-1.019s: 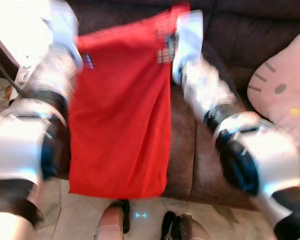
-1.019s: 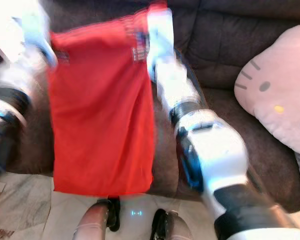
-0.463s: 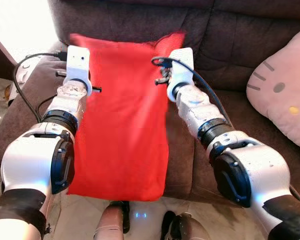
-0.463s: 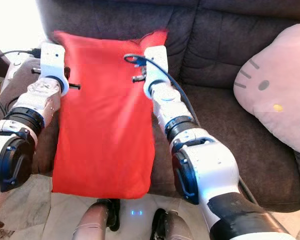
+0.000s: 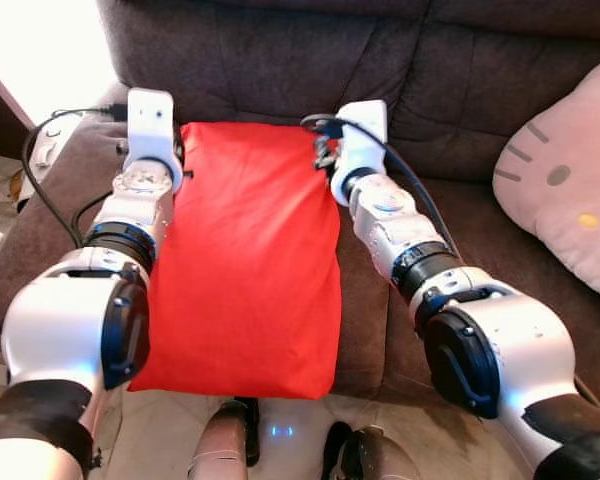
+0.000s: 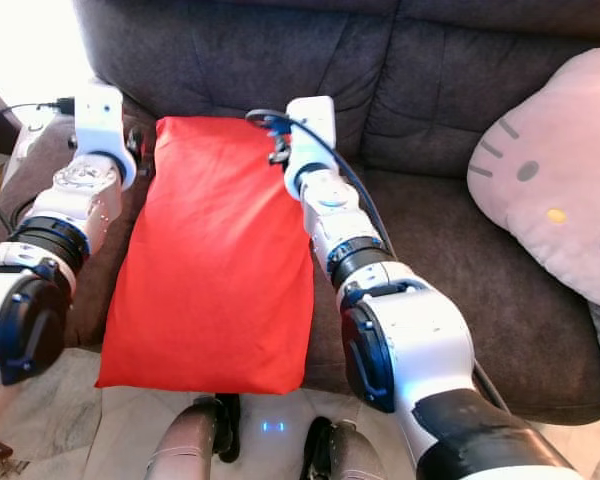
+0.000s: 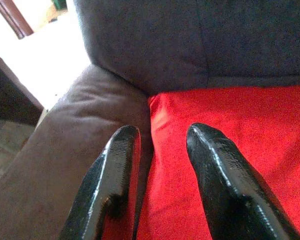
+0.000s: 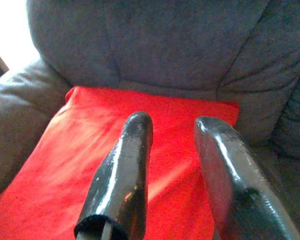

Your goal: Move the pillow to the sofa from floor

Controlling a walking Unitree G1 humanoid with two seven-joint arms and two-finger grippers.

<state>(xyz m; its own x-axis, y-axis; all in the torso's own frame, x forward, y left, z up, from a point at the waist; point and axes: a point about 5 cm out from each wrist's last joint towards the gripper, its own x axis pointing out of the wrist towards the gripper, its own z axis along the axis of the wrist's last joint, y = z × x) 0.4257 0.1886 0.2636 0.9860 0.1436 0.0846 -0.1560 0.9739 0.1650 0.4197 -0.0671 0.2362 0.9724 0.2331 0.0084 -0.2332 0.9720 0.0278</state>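
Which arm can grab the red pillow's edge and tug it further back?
Probably the left. The left gripper's open fingers straddle the red pillow's edge beside the armrest. The right gripper, also open, hovers over the pillow's flat top, no edge between its fingers.

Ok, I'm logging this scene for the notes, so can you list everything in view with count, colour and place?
Pillow: one, red, lying on the sofa seat, its near end hanging over the front edge.
Sofa: one, dark brown, across the view.
Cat-face cushion: one, pink, on the sofa at the robot's right.
Floor: pale tiles, below the sofa front.
Cables: black, along both of the robot's arms.
Left tool: open, at the pillow's far left corner.
Right tool: open, over the pillow's far right corner.
Robot's feet: two, on the floor.
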